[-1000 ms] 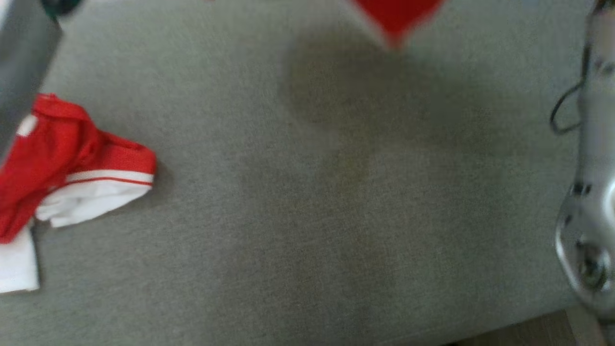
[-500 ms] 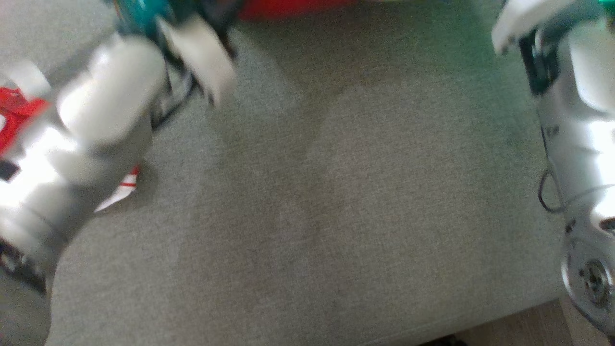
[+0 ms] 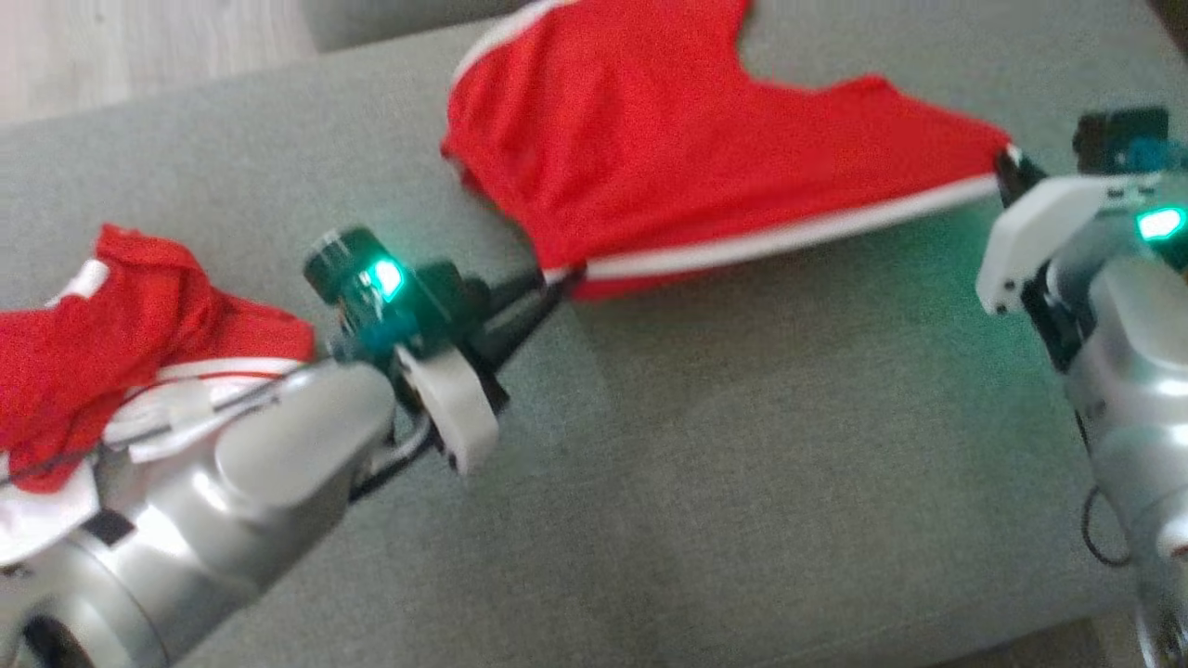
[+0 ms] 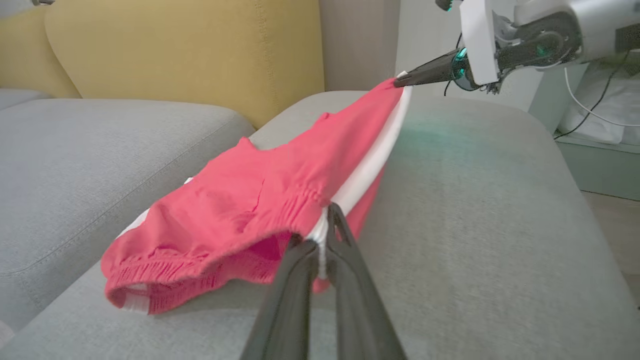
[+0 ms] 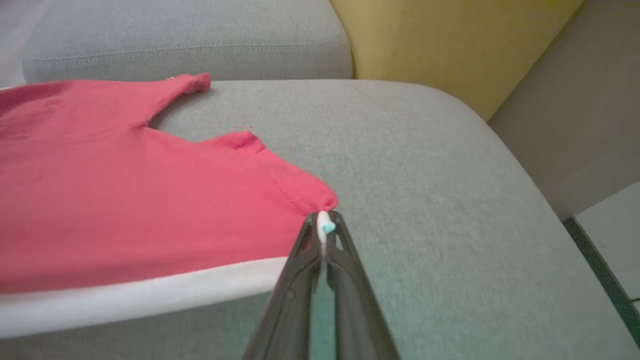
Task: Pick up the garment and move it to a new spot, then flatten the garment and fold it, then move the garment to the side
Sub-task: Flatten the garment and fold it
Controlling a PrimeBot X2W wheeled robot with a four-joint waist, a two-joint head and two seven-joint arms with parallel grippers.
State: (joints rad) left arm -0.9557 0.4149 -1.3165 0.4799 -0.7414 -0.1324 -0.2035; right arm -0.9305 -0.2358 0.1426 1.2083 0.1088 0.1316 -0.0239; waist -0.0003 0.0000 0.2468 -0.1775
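Note:
The garment [image 3: 687, 139] is a pair of red shorts with a white side stripe, stretched between my two grippers over the grey sofa cushion [image 3: 705, 482]. My left gripper [image 3: 557, 276] is shut on the waistband end of the stripe [image 4: 322, 232]. The right gripper [image 3: 1007, 162] is shut on the hem corner of that same stripe [image 5: 324, 222]. The stripe edge hangs taut a little above the cushion. Its far side [image 5: 100, 165] trails on the seat. From the left wrist view the right gripper [image 4: 402, 80] shows at the upper right, pinching the cloth.
A second red and white garment [image 3: 121, 334] lies crumpled at the left, partly under my left forearm. Yellow back cushions [image 4: 185, 50] stand behind the seat. The cushion's front edge [image 3: 1021, 640] and the wooden floor [image 3: 139, 46] border it.
My arms have come down and across, bringing both grippers and the stretched shorts into view. Earlier only a red corner at the top and blurred arms showed.

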